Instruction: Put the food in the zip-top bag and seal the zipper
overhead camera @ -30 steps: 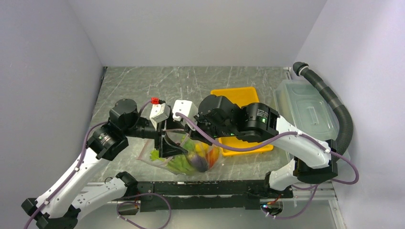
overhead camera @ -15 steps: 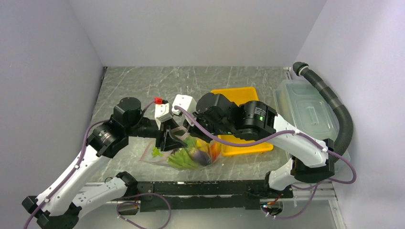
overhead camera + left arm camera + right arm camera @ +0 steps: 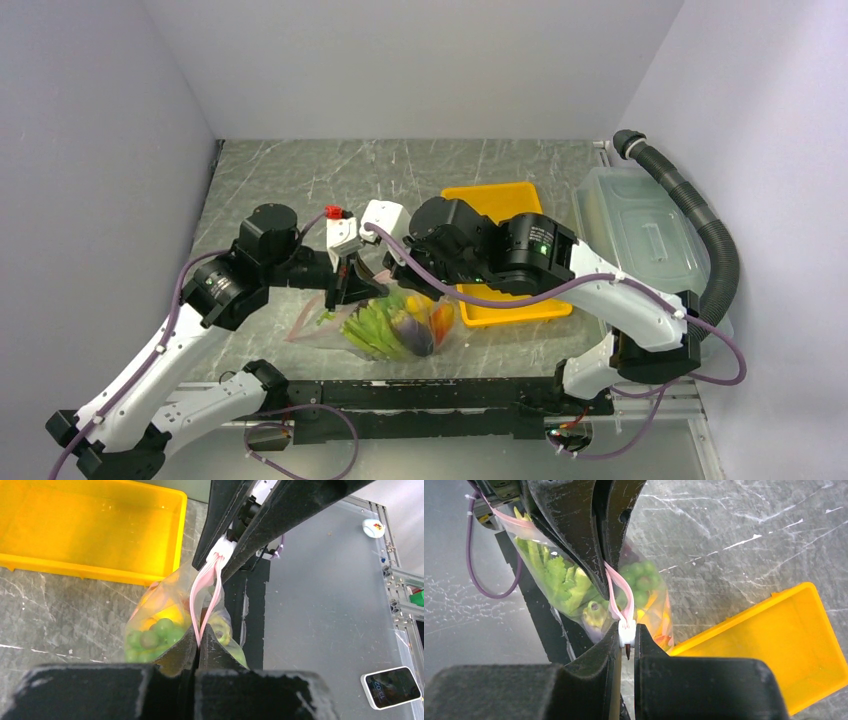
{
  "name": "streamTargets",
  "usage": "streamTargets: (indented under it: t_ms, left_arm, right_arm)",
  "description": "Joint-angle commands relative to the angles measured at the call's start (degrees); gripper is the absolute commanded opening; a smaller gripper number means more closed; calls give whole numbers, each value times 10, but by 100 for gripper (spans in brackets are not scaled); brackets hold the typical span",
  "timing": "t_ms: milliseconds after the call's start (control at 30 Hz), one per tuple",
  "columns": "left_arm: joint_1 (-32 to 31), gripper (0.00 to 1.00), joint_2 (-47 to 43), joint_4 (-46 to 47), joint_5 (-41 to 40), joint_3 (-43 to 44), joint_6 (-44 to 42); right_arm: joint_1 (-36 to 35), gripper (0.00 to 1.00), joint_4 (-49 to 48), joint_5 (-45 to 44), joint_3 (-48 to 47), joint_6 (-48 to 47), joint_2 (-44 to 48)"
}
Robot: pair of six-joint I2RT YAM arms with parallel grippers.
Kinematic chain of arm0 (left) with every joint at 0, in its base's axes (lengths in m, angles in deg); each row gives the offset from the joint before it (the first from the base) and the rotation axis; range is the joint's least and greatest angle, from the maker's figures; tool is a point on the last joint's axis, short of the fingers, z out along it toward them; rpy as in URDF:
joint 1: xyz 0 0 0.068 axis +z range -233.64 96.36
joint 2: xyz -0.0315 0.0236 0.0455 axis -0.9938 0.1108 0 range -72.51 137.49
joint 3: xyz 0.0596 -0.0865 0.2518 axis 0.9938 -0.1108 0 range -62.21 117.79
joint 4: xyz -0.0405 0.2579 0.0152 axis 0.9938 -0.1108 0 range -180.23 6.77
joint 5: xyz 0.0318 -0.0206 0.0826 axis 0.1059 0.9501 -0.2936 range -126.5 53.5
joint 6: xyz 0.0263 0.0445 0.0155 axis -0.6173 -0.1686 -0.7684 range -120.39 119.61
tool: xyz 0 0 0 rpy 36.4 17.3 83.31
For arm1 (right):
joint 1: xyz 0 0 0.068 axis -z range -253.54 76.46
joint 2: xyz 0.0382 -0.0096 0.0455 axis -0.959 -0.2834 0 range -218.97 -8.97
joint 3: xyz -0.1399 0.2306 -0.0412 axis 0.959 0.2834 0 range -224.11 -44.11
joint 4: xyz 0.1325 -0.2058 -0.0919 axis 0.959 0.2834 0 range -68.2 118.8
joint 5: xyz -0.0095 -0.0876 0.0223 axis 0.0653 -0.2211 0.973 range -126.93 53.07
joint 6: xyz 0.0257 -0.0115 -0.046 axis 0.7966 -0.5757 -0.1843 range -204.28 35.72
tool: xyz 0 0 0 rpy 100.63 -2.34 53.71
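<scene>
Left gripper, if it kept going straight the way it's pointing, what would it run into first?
The left gripper is shut on the zipper; straight ahead along that strip, the right gripper, clamped on the slider, looks like the first thing it meets, though depth is unclear.

The whole table is seen from high up behind the two arms, looking down and forward. The left wrist view is taken very close behind the left hand and is pointed across at the right hand and the yellow tray. The right wrist view is taken just as close and is pointed back at the left hand. The zip-top bag and the tray are seen in all three views, and the zipper in both wrist views.
</scene>
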Motion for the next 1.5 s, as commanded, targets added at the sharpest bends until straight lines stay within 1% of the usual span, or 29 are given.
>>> streamTargets:
  t_ms: [0, 33, 100, 133, 167, 233, 267, 300, 400, 500, 733, 767, 1100, 1267, 1400, 1467]
  left_arm:
    - [-3, 0, -8, -1, 39, 22, -24]
    - [-3, 0, -7, -2, 45, 24, -25]
    - [-3, 0, -6, -2, 58, 28, -26]
    - [-3, 0, -6, 1, 65, 29, -25]
    - [-3, 0, -6, 3, 73, 30, -24]
    - [-3, 0, -5, 8, 87, 31, -23]
    - [-3, 0, -5, 11, 93, 32, -21]
    - [-3, 0, -5, 15, 99, 32, -19]
    - [-3, 0, -5, 25, 120, 34, -12]
    - [-3, 0, -3, 28, 130, 39, -7]
    - [-3, 0, -5, 53, 152, 37, 14]
    - [-3, 0, -5, 59, 153, 36, 30]
    - [-3, 0, 3, 72, 172, 38, 38]
    - [-3, 0, -2, 73, 171, 39, 37]
    - [-3, 0, -7, 73, 171, 40, 37]
    - [-3, 0, -9, 78, 173, 39, 42]
  right_arm:
    - [5, 0, -70, -11, 18, 11, 45]
    - [5, 0, -75, -8, 28, 9, 51]
    - [5, 5, -87, -4, 48, 4, 67]
    - [5, 11, -95, 0, 60, 2, 76]
    - [5, 21, -109, 3, 74, 0, 89]
    - [5, 32, -134, 14, 103, -6, 112]
    - [5, 39, -146, 18, 119, -8, 126]
    - [5, 43, -160, 22, 135, -13, 139]
    - [5, 52, -198, 41, 188, -28, 180]
    - [5, 56, -233, 80, 235, -43, 215]
    - [5, 60, -306, 135, 312, -57, 260]
    - [5, 61, -314, 142, 320, -56, 262]
    - [5, 61, -386, 146, 356, -57, 260]
    - [5, 55, -385, 167, 346, -60, 241]
    - [5, 47, -389, 178, 348, -60, 235]
    - [5, 41, -391, 181, 347, -60, 232]
